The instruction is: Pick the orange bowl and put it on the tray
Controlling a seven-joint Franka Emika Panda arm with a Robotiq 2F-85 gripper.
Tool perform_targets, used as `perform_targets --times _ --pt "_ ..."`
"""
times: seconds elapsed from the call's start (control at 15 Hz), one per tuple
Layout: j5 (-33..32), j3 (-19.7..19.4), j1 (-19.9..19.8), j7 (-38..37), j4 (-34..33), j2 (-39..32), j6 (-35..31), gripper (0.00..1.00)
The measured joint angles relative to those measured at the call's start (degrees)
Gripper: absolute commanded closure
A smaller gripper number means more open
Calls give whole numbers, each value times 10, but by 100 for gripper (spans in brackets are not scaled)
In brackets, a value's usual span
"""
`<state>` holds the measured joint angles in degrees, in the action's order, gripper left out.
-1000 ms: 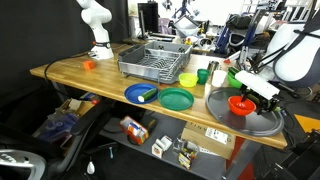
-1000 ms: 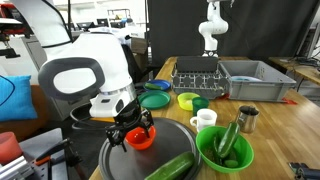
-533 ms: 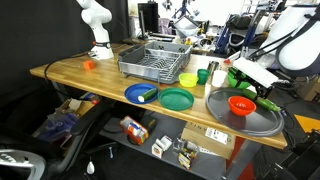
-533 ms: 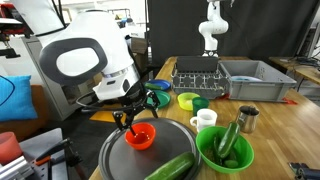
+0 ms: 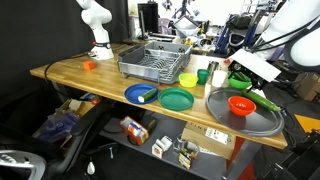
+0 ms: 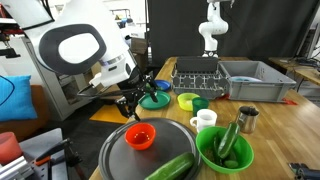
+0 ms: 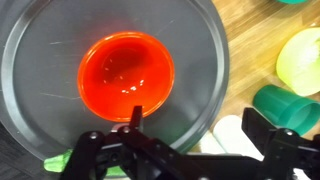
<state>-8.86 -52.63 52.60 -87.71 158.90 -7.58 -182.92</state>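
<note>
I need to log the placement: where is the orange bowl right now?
In both exterior views the orange bowl sits on the tray, with the open gripper hovering above it, not touching.

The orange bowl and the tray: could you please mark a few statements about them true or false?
1. The bowl sits on the tray. True.
2. The gripper is shut on the bowl. False: its jaws are open and empty, above the bowl.
3. The bowl stands open side up. True.
4. The green plate lies on the tray. False: it lies on the table, beside the blue plate.
</note>
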Motion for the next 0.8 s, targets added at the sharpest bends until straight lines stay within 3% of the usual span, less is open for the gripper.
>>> perform_targets --times 0.33,0.8 --pt "-40 -62 85 2 4 4 -12 0" --pt "-41 -68 87 9 4 4 -13 0"
